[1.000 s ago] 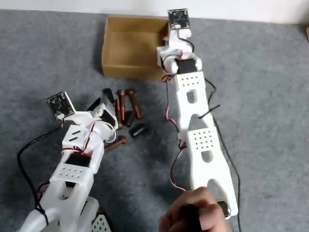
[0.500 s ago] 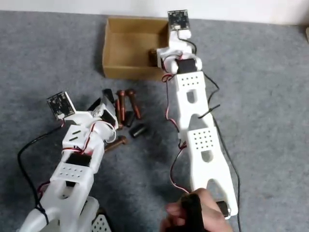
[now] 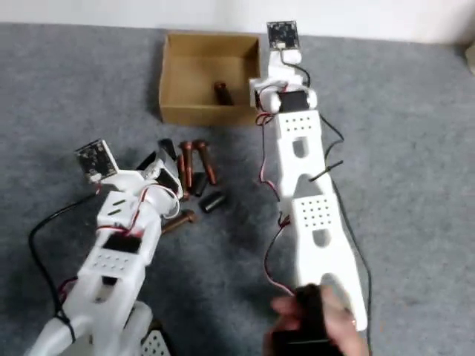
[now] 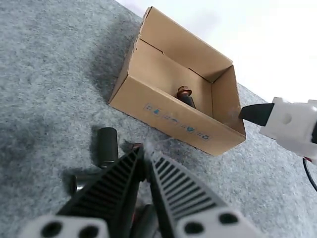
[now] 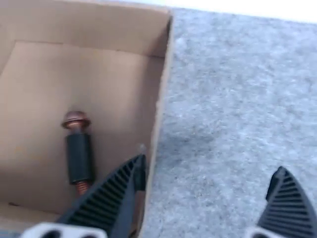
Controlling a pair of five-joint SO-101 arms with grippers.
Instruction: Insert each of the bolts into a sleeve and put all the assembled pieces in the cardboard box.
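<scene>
A grey, felt-like cloth [image 3: 401,148] lies under the left gripper [image 4: 146,158] and the right gripper [image 5: 212,171], and it spreads out on all sides of them. Beyond the right gripper, past the far edge of the cloth, runs a plain white band [image 3: 371,13]. Well off to that gripper's right, a small brownish thing [image 3: 471,53] sits on the cloth; I cannot tell what it is.

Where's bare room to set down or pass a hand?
Brown cardboard box: floor bare left of the copper bolt in its black sleeve. Grey carpet open left of the box and right of the white right arm. Crowded: loose copper bolts and black sleeves below the box.
</scene>
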